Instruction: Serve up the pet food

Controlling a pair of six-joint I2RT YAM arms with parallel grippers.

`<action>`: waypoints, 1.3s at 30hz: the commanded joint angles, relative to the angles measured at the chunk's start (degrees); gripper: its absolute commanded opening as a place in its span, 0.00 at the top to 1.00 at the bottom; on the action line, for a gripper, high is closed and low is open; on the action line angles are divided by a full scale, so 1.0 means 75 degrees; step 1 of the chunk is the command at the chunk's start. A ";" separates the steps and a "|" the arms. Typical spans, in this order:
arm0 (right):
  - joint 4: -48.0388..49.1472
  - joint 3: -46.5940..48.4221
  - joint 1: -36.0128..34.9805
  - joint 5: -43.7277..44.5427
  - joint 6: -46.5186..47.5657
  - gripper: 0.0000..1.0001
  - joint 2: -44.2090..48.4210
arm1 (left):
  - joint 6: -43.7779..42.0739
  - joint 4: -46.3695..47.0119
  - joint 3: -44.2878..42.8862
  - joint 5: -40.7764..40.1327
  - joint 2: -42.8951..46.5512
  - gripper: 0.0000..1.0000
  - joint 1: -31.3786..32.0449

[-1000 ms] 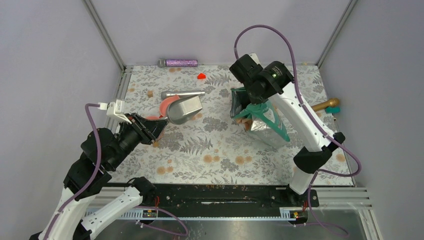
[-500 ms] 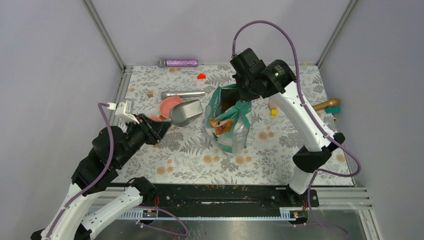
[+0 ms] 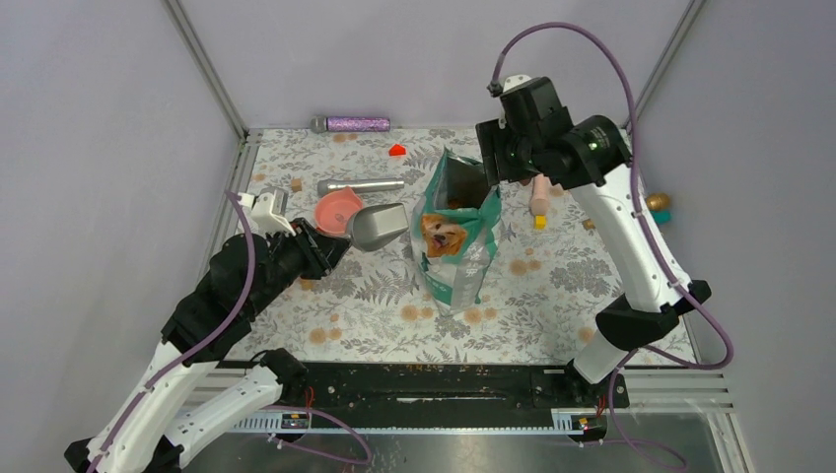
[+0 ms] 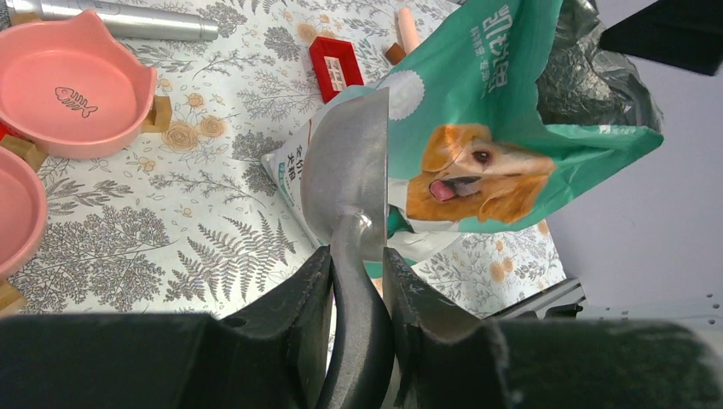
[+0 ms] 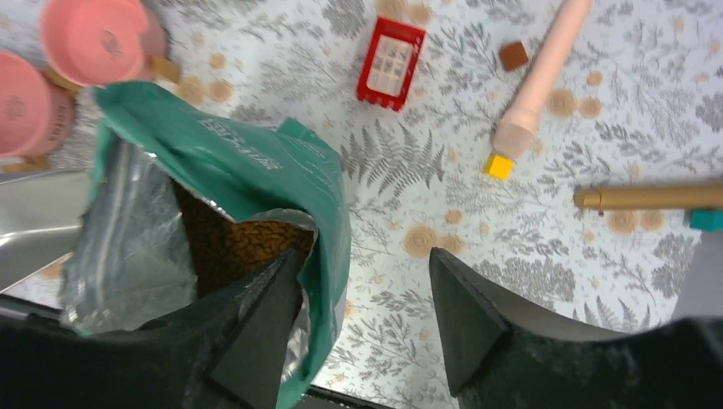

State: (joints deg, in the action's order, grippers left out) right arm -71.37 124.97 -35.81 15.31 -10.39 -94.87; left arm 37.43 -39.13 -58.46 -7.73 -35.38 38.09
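Note:
A teal dog-picture bag stands upright mid-mat with its mouth open. The pet food shows as brown kibble inside the bag. My right gripper hovers at the bag's top right edge. In the right wrist view the right gripper is open, one finger over the bag's mouth and the other outside, the teal rim loose between them. My left gripper is shut on the handle of a metal scoop, whose empty bowl points at the bag.
Two pink cat-shaped bowls sit left of the scoop. A silver cylinder, a red block, a pink stick, a yellow cube and a gold rod lie on the floral mat. A purple tube lies at the back edge.
The right gripper carried the bag left to the mat's middle, stood it upright, then opened and let go. The left arm moved the scoop toward the bag.

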 commanded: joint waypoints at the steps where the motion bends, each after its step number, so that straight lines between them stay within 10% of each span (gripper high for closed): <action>1: -0.0389 0.1191 -0.0012 -0.0394 0.0543 0.33 0.0005 | -0.0080 0.0805 -0.0025 0.0186 0.0096 1.00 -0.0133; 10: -0.0795 0.1808 -0.0164 -0.0563 0.0441 0.19 -0.0406 | -0.0103 0.0847 -0.0005 0.0412 0.0052 1.00 -0.0301; 21: -0.1280 0.2038 -0.1603 0.2842 0.0615 0.02 -0.1021 | -0.0092 0.0882 0.0016 0.0587 0.0009 1.00 -0.0446; 39: -0.1768 0.1668 -0.1776 0.2026 0.0599 0.38 -0.1307 | -0.0016 0.0970 0.0063 0.0995 0.0029 1.00 -0.0778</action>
State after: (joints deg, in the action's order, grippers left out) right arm -82.46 137.36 -48.62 30.50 -5.98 -103.94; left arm 37.34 -37.78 -57.80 -1.69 -35.40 32.64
